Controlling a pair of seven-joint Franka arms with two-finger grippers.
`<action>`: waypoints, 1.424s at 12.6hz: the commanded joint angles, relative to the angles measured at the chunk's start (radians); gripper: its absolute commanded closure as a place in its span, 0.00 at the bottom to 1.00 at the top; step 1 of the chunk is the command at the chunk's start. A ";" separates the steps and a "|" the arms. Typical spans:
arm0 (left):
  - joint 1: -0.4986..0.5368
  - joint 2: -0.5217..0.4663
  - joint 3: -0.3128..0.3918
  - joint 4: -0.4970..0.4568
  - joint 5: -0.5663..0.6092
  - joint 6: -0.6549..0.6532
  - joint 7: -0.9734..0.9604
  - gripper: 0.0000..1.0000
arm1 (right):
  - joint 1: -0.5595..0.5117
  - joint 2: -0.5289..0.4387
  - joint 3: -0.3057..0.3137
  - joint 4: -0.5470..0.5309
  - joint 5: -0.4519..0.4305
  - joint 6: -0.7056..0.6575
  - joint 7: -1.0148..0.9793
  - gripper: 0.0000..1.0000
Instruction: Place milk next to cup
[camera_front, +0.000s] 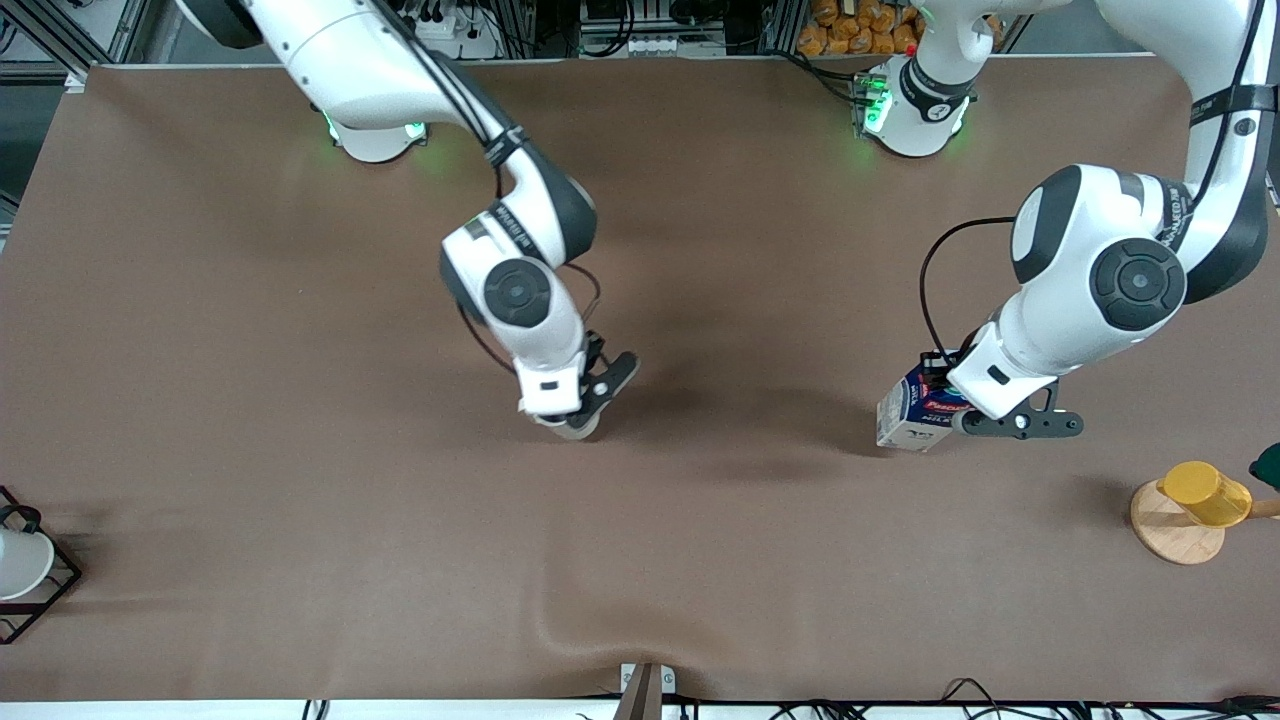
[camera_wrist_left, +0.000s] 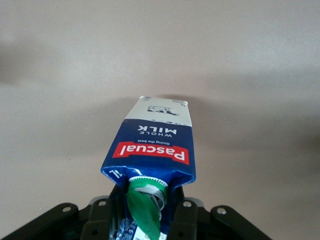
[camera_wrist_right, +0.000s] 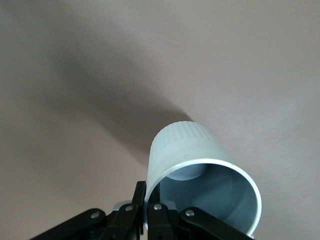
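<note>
The milk (camera_front: 912, 412), a dark blue carton with a red label band and white sides, hangs tilted low over the table toward the left arm's end. My left gripper (camera_front: 942, 392) is shut on its gable top. In the left wrist view the milk (camera_wrist_left: 155, 142) points away from the gripper (camera_wrist_left: 145, 212), whose fingers flank the green cap (camera_wrist_left: 145, 200). My right gripper (camera_front: 577, 412) is near the table's middle, shut on the cup (camera_front: 573, 429), which it mostly hides. In the right wrist view the gripper (camera_wrist_right: 150, 202) pinches the rim of the light grey cup (camera_wrist_right: 187, 147). Milk and cup are far apart.
A yellow cup (camera_front: 1205, 492) lies on a wooden disc (camera_front: 1170, 535) at the left arm's end, with a dark green thing (camera_front: 1268, 465) beside it. A white cup (camera_front: 20, 562) sits in a black wire rack (camera_front: 55, 590) at the right arm's end. The brown cloth (camera_front: 300, 400) has a wrinkle (camera_front: 560, 630) near the front edge.
</note>
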 joint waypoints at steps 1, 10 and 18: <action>0.002 -0.013 -0.014 0.037 0.017 -0.051 -0.018 0.79 | 0.044 0.034 -0.005 0.022 -0.001 0.009 0.180 1.00; 0.001 -0.012 -0.037 0.040 0.009 -0.057 -0.035 0.79 | 0.044 0.030 -0.002 0.022 0.010 0.051 0.319 0.00; -0.079 -0.003 -0.072 0.046 0.011 -0.069 -0.154 0.79 | -0.187 -0.225 -0.005 -0.019 0.025 -0.141 0.276 0.00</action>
